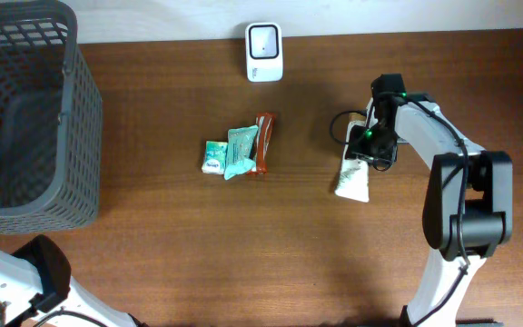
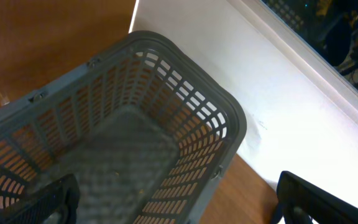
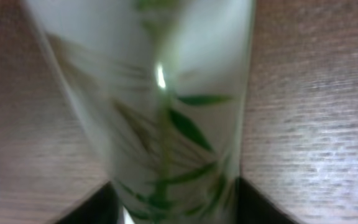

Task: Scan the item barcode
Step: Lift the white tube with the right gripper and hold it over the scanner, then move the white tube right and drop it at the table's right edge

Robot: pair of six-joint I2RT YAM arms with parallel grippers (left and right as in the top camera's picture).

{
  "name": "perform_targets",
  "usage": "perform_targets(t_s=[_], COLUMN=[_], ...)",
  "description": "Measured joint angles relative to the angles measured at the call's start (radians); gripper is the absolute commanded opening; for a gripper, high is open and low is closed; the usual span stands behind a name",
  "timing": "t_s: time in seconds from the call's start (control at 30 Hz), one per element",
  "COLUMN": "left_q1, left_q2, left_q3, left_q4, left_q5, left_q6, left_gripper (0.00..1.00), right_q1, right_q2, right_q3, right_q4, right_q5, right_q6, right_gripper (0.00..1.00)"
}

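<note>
**A:** Left gripper (image 2: 176, 200): released, idle, facing the basket (image 1: 80, 136) at your desk's left edge. And the right?

**B:** Right gripper (image 3: 173, 202) straddles the tube (image 1: 353, 182), right of centre; you cannot tell whether it grips. Scanner (image 1: 264, 52), far edge: nothing scanned yet.

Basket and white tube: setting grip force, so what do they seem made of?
The basket looks like rigid matte grey plastic, given its moulded lattice walls. The white tube is probably soft glossy plastic: a bright glint crosses its leaf print.
</note>
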Motion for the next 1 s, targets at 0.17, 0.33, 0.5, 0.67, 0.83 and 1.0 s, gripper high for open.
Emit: perform_targets(t_s=[0.17, 0.33, 0.5, 0.67, 0.83, 1.0], left_q1=[0.000, 0.000, 0.000, 0.000, 0.000, 0.000], left_q2=[0.000, 0.000, 0.000, 0.000, 0.000, 0.000], left_q3=[0.000, 0.000, 0.000, 0.000, 0.000, 0.000], left_q4=[0.000, 0.001, -0.001, -0.001, 0.000, 0.000], left_q5=[0.000, 0.000, 0.000, 0.000, 0.000, 0.000], left_q6=[0.000, 0.000, 0.000, 0.000, 0.000, 0.000], left_gripper=[0.99, 0.99, 0.99, 0.99, 0.99, 0.99], right_q1=[0.018, 0.090, 0.215, 0.335, 0.357, 0.335], right_q2=[-0.022, 0.019, 0.023, 0.094, 0.241, 0.241], right_q3=[0.029, 0.286, 0.389, 0.389, 0.382, 0.381], right_q4=[0.000, 0.098, 0.608, 0.876, 0.962, 0.937], right_q5=[-0.050, -0.046, -0.002, 0.138, 0.175, 0.219], right_q6=[0.006, 0.041, 0.058, 0.064, 0.074, 0.108], right_gripper=[0.04, 0.04, 0.04, 0.04, 0.04, 0.04])
